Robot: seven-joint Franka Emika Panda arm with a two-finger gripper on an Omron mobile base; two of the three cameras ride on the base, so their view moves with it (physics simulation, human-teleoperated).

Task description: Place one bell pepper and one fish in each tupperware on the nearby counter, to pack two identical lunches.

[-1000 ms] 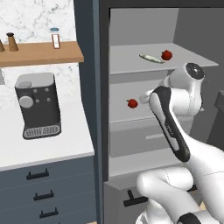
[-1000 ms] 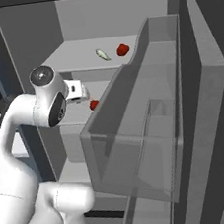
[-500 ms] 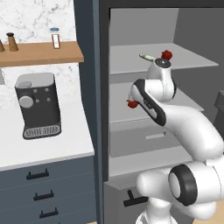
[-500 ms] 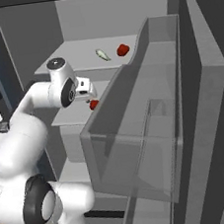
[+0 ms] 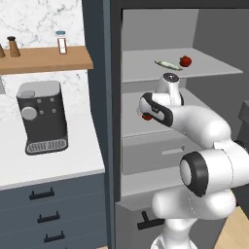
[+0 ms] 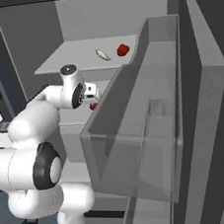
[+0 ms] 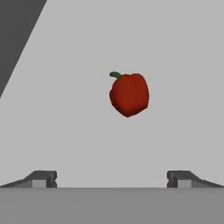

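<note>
Gripper point(image 7: 112, 179) wide open, facing red bell pepper point(image 7: 129, 94) — well apart; grey shelf point(image 7: 175, 65)

On the fridge's top shelf point(image 5: 146, 65) a fish point(image 5: 168, 64) lies just left of a bell pepper point(image 5: 185, 61). A second pepper point(image 7: 128, 94) sits on the shelf below, ahead of the gripper point(image 7: 111, 178). Left of the fridge, a coffee machine point(image 5: 43, 116) stands on the counter point(image 5: 58, 165), under a wall shelf point(image 5: 46, 58).

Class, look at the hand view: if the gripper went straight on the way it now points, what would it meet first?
Probably the red bell pepper on the grey fridge shelf. It lies ahead of the open gripper, slightly off centre; depth is unclear.
</note>
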